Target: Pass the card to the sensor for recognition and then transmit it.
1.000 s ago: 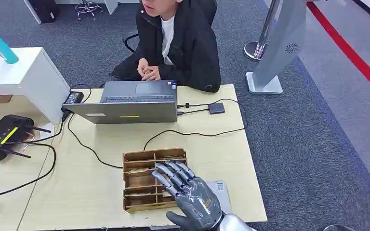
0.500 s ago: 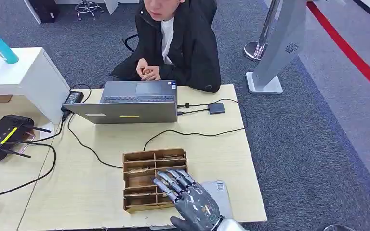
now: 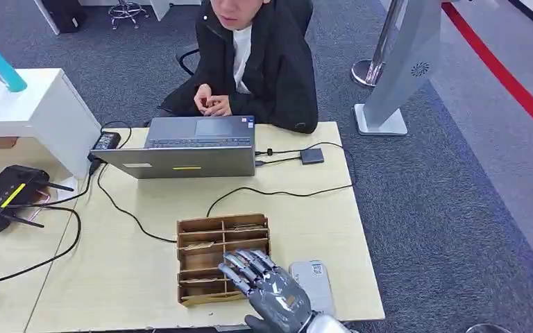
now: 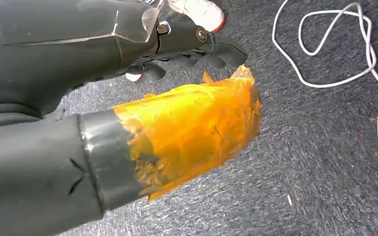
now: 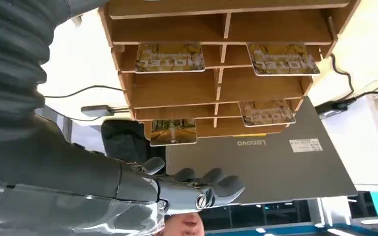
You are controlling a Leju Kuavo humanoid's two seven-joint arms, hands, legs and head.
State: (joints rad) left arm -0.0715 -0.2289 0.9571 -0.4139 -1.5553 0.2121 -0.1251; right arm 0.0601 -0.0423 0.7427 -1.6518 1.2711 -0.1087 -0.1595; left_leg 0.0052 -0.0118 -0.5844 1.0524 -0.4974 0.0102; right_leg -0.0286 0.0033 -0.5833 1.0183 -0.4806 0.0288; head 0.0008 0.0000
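Cards (image 5: 170, 57) lie in the slots of the wooden organizer (image 3: 212, 243) at lower centre of the head view — four show in the right wrist view, each in its own compartment. Right hand (image 3: 267, 284) hovers over the organizer's lower right corner, fingers spread, holding nothing. Just right of it lies the grey sensor (image 3: 314, 283). Left hand (image 4: 197, 44) hangs over carpet — fingers extended, empty.
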